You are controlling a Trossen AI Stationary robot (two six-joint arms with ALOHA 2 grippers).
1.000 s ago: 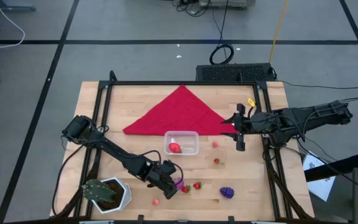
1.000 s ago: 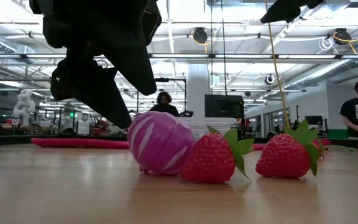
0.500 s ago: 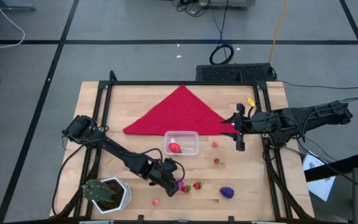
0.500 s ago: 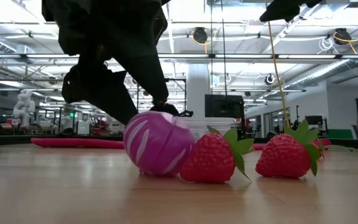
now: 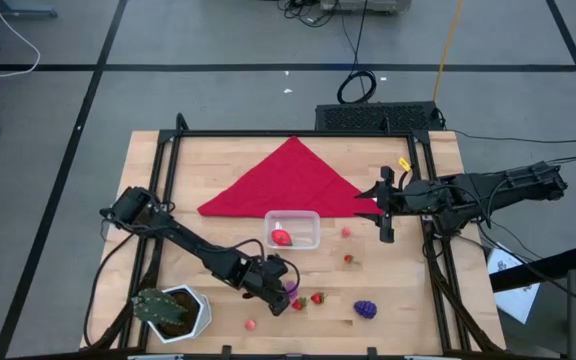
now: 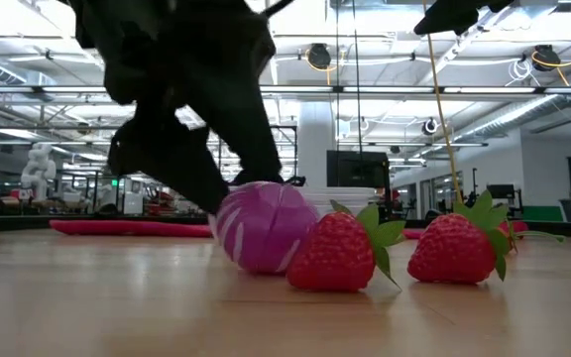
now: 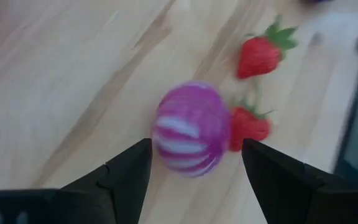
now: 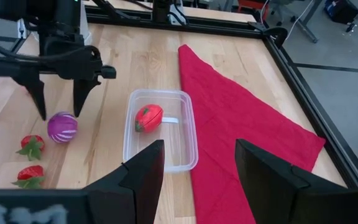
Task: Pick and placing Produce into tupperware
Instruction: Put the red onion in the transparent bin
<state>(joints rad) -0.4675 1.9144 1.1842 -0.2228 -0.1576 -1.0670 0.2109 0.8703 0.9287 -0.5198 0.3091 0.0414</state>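
My left gripper (image 5: 280, 292) is open and low over the table's near part. Its fingers stand on either side of the purple white-striped ball (image 7: 191, 137), which rests on the wood against a strawberry (image 7: 248, 124). A second strawberry (image 7: 263, 53) lies just beyond. In the low view the left gripper (image 6: 236, 183) reaches down to the ball (image 6: 266, 226). The clear tupperware (image 5: 292, 229) sits mid-table with one red fruit (image 8: 148, 117) inside. A purple grape bunch (image 5: 366, 309) and a small red ball (image 5: 251, 324) lie near the front edge. My right gripper (image 5: 386, 225) hangs open at the right. My left gripper comes at the purple ball from above, slanting, with one finger (image 6: 181, 164) close at the ball's upper side. Whether a finger touches the ball, I cannot tell. The ball stays on the table.
A red triangular cloth (image 5: 288, 180) lies behind the tupperware. A green plant in a white pot (image 5: 173, 310) stands at the near left corner. Two small red fruits (image 5: 348, 258) lie right of the tupperware. A black frame (image 5: 298, 134) rims the table.
The left gripper has come down toward the purple ball and moved a little toward the table's right, staying open. The ball has shifted slightly along the table toward the strawberry beside it.
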